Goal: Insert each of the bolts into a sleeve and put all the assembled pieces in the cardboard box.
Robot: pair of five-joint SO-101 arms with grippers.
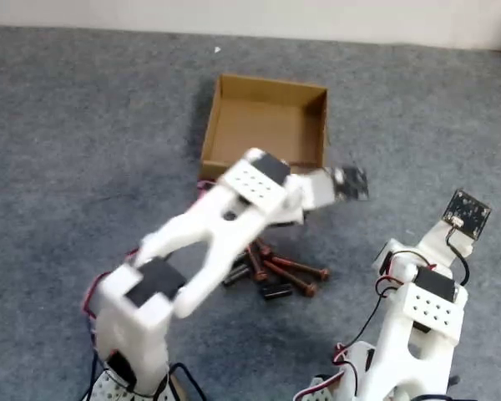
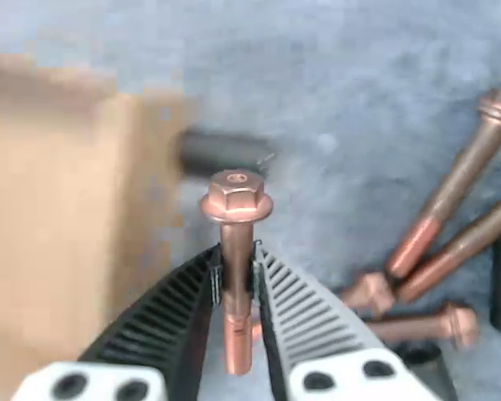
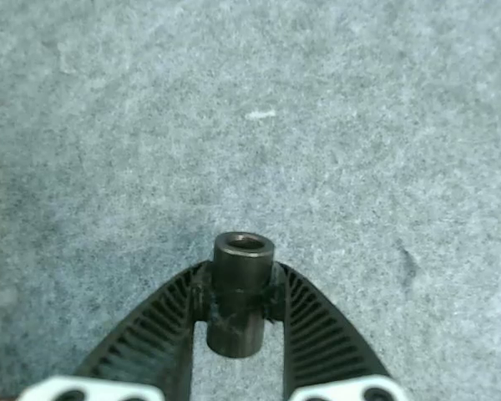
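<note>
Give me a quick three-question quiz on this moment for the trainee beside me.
1. True or false: the left gripper holds a sleeve.
2. The right gripper is shut on: A) a bolt, B) a sleeve, C) nothing.
3. Where do the loose bolts lie?
Key: 1 false, it grips a bolt; 2 B; 3 on the carpet, outside the cardboard box.

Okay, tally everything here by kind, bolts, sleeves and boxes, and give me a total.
Bolts: 5, a held bolt in the left fingers plus 4 loose bolts.
Sleeves: 5, a held sleeve in the right fingers plus 4 loose sleeves.
Cardboard box: 1.
Total: 11 that I can make out.
</note>
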